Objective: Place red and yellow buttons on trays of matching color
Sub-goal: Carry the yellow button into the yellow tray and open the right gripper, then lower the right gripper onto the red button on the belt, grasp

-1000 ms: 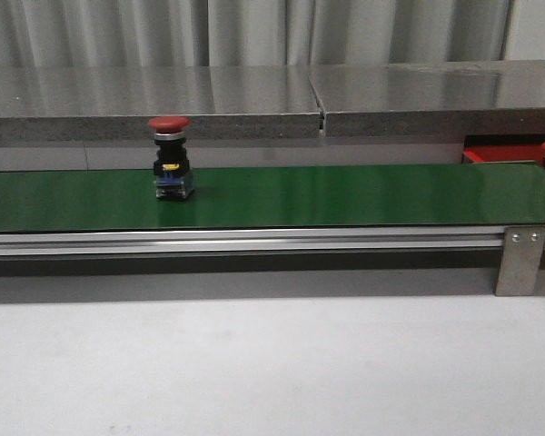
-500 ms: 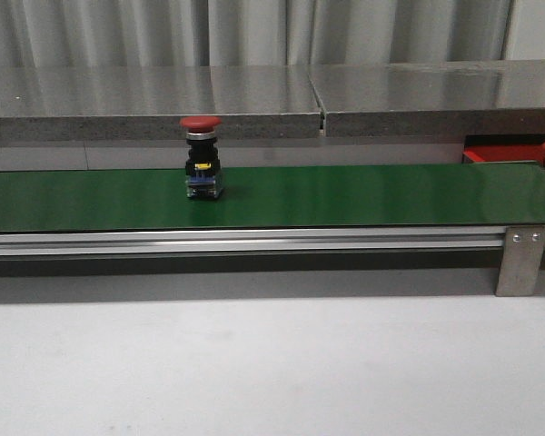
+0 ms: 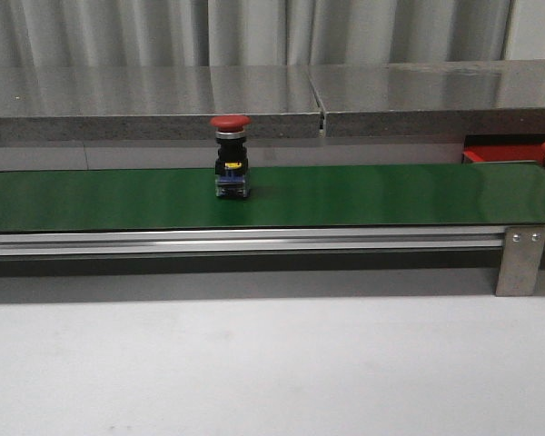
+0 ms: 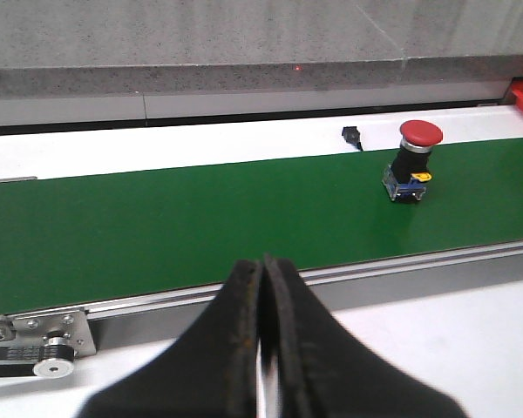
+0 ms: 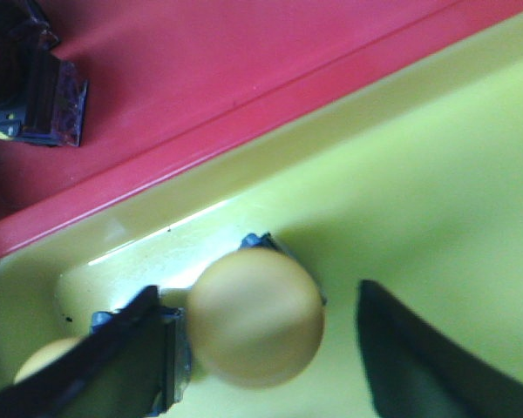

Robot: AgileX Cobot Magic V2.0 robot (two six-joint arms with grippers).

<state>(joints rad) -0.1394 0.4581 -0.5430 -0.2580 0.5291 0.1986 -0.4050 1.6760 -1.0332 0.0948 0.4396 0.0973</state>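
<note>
The right pincer (image 5: 270,366) stands wide open over the yellow tray (image 5: 436,174). A yellow button (image 5: 255,318) sits between its fingers, close against one finger and clear of the other, so this drop looks done. A second yellow cap (image 5: 39,361) shows just beyond the nearer finger. The good move here is a straight lift, with no sideways drift that could tip the button. Farther out from this pincer, past the yellow rim, lies the red tray (image 5: 244,52) with a red button (image 5: 26,78) already in it. The left pincer (image 4: 263,296) is pressed shut and holds nothing, hanging over the near edge of the green belt (image 4: 157,226). The next red button (image 4: 412,161) stands upright on the belt, well ahead of this pincer and off to one side. To take it cleanly, the left pincer should open wide before reaching. It should then come down around the dark body under the cap, fingers on either side, and close only once the button is centred between them.
</note>
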